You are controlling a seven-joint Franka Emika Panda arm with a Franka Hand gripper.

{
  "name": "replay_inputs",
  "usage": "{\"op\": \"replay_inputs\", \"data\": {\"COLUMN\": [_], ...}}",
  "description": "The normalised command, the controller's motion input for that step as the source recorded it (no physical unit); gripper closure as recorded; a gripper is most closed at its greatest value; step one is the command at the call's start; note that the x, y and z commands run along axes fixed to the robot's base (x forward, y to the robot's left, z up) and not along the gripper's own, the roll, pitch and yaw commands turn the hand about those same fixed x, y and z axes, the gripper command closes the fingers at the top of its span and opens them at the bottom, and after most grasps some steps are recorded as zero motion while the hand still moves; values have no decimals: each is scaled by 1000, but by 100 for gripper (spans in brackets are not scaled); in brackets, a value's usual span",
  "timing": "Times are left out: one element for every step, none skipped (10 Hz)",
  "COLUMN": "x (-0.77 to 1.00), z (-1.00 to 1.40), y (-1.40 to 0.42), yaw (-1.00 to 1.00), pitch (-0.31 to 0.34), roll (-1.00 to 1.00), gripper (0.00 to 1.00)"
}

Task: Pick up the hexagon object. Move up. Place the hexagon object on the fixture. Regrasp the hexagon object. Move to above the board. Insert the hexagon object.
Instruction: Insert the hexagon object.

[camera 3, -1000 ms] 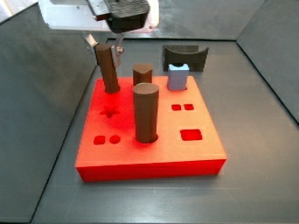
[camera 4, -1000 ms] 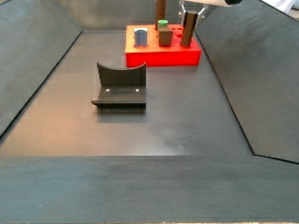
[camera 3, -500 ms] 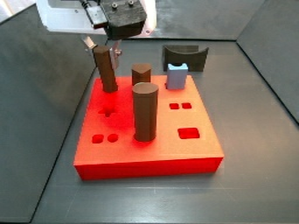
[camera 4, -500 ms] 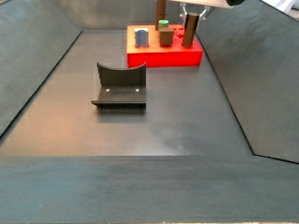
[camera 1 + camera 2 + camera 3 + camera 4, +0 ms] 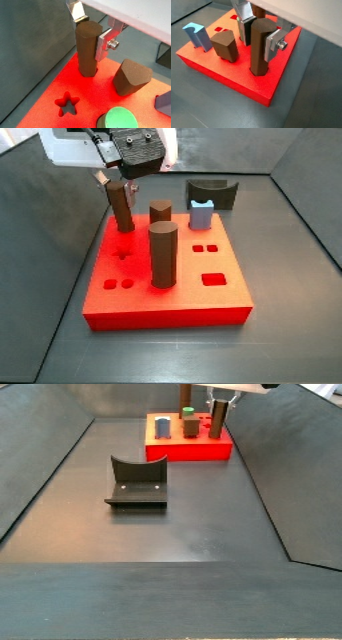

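The hexagon object [image 5: 85, 50] [image 5: 261, 45] is a slim dark brown peg. It stands upright with its foot in a cut-out of the red board [image 5: 47, 100] [image 5: 244, 82] [image 5: 201, 298] [image 5: 187, 452]. My gripper [image 5: 91, 33] [image 5: 258, 37] sits over the peg's top, one silver finger on each side pressed against its flat sides. In both side views the gripper [image 5: 118, 178] [image 5: 217, 402] hangs over the peg [image 5: 120, 206] [image 5: 214, 422] at a corner of the board. The dark fixture [image 5: 136, 482] [image 5: 211, 193] stands on the floor apart from the board.
On the board stand a thick round brown cylinder [image 5: 163, 253], a shorter pointed brown peg [image 5: 130, 77] [image 5: 224, 45] [image 5: 160, 213] and a light blue block [image 5: 194, 36] [image 5: 202, 216]. A star cut-out [image 5: 67, 103] lies near the hexagon peg. Dark sloping walls enclose the floor.
The gripper body has shifted slightly sideways over the peg. The hexagon object stays upright in the board, and the board has shifted a little with it.
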Motion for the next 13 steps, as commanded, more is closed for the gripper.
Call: {"op": "replay_inputs", "data": {"x": [326,380,383,374,0,0,0,29,-23,0,0,83,214], "z": [-1000,-1000,-946,-803,-806,0,0,-409,-60,-20,-26,-80,-157], "y": [0,0,-14,0,0,0,0,151,111,29,29,80,66], "yaw": [489,403,391,471,377,0,26,503,591,631,634,469,420], "pitch": [0,24,37,24,0,10,0,249,374,427,430,481,456], "roll": [0,53,101,173,224,0,0,97,96,100,97,30,29], "gripper": [100,100,100,100,100,100,100,100,100,100,100,100,100]}}
